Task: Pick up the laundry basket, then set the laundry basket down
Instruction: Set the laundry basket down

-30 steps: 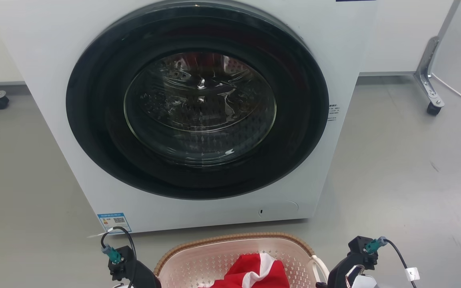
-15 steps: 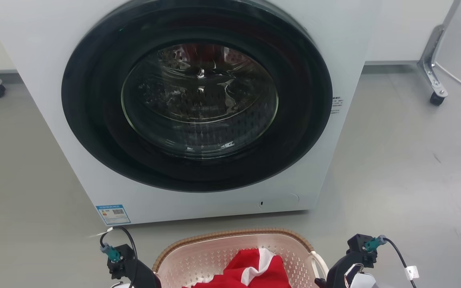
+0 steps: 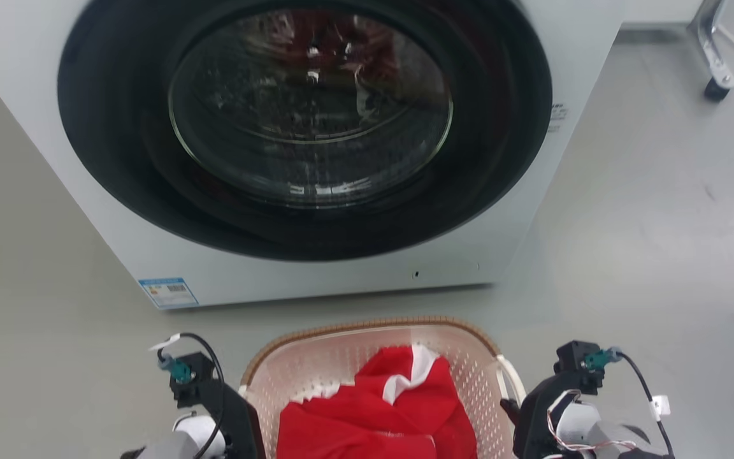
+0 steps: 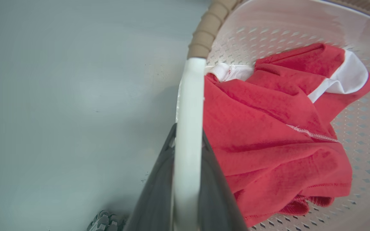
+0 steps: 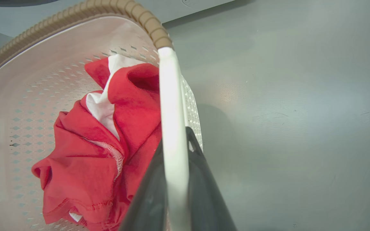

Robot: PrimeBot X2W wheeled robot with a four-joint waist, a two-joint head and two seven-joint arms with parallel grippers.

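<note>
Laundry basket point(image 3: 322, 370), both end effectors point(image 4: 188, 131) point(image 5: 176, 134) clamping handles point(image 4: 189, 89) point(image 5: 169, 89)

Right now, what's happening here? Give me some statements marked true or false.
1. The laundry basket holds a red and white garment. True.
2. The left end effector is shut on a white handle of the basket. True.
3. The washing machine has its door open. False: the round glass door is shut.
4. The basket stands on top of the machine. False: it is in front of it, over the grey floor.
5. The right end effector is open, away from the basket. False: it is shut on the other handle.
</note>
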